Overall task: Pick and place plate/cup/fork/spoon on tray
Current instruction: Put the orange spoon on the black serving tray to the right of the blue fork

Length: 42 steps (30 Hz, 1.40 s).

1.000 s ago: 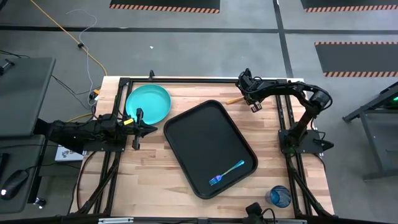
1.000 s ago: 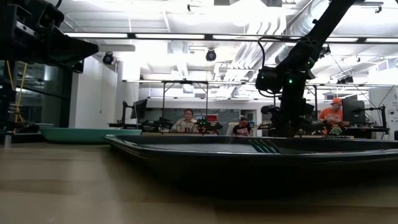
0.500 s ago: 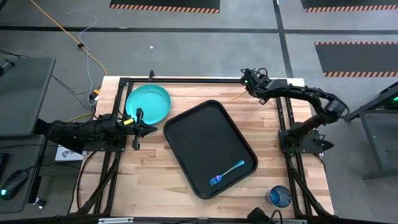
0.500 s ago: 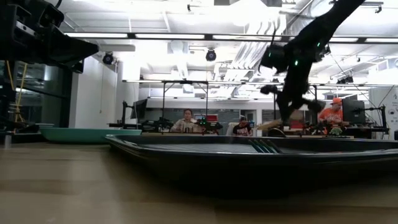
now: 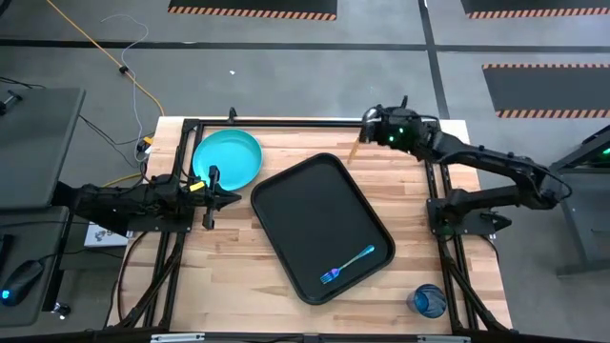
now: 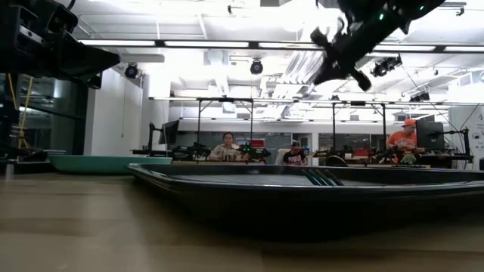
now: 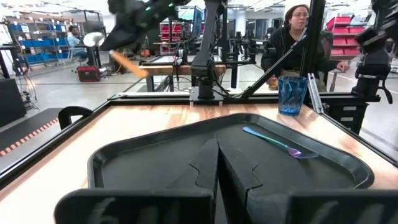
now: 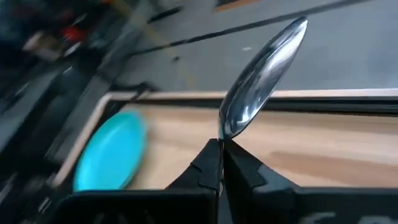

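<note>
My right gripper (image 5: 370,127) is high above the table's far edge, shut on the spoon (image 5: 354,150), which has a silver bowl (image 8: 261,81) and an orange handle; both also show in the left wrist view (image 7: 127,64). The turquoise plate (image 5: 227,158) lies flat on the table at the far left. The black tray (image 5: 305,205) lies mid-table with the blue fork (image 5: 348,264) flat on its near right part. The blue cup (image 5: 428,300) stands at the near right corner. My left gripper (image 5: 212,186) waits shut and empty beside the plate. My right gripper pinches the spoon between its two fingers at the neck (image 8: 225,134), just behind the silver bowl. The bowl sticks out past the fingertips. The orange handle (image 5: 354,150) slants away below the gripper. The spoon is lifted clear of the table.
The metal frame rails (image 5: 286,122) run along the table's far edge and both sides. People sit at desks in the room beyond the table (image 6: 227,147). Bare wood shows between the tray and the right rail (image 5: 405,205).
My right gripper has risen steeply from the table's far right part and gone a little toward the far edge and left, tipping as it rose. The spoon has come up with it, from lying on the wood to hanging clear of the table.
</note>
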Each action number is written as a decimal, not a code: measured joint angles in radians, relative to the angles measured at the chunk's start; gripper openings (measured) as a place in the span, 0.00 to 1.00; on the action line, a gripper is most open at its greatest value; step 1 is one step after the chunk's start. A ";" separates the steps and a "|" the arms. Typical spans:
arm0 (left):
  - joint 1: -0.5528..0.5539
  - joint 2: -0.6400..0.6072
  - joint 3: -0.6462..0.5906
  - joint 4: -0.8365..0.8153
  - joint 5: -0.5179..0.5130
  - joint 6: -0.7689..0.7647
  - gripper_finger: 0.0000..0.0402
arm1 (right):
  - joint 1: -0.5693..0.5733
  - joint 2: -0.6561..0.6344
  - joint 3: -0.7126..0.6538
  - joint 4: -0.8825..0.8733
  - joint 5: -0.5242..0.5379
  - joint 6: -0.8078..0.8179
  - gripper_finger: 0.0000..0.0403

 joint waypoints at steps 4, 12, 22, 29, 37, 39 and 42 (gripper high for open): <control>0.000 0.000 0.000 0.000 0.000 0.000 0.00 | 0.129 -0.019 0.036 -0.026 -0.010 -0.086 0.00; 0.000 0.000 0.000 0.000 0.000 0.000 0.00 | 0.353 0.052 0.308 -0.390 0.125 -0.273 0.00; 0.000 0.000 0.000 0.000 0.000 0.000 0.00 | 0.510 0.123 0.438 -0.669 0.124 -0.306 0.00; 0.000 0.000 0.000 0.000 0.000 0.000 0.00 | 0.603 0.183 0.438 -0.725 0.046 -0.286 0.00; 0.000 0.000 0.000 0.000 0.000 0.000 0.00 | 0.695 0.276 0.438 -0.730 -0.042 -0.315 0.00; 0.000 0.000 0.000 0.000 0.000 0.000 0.00 | 0.715 0.293 0.438 -0.730 -0.057 -0.324 0.00; 0.000 0.000 0.000 0.000 0.000 0.000 0.00 | 0.744 0.315 0.438 -0.733 -0.086 -0.338 0.00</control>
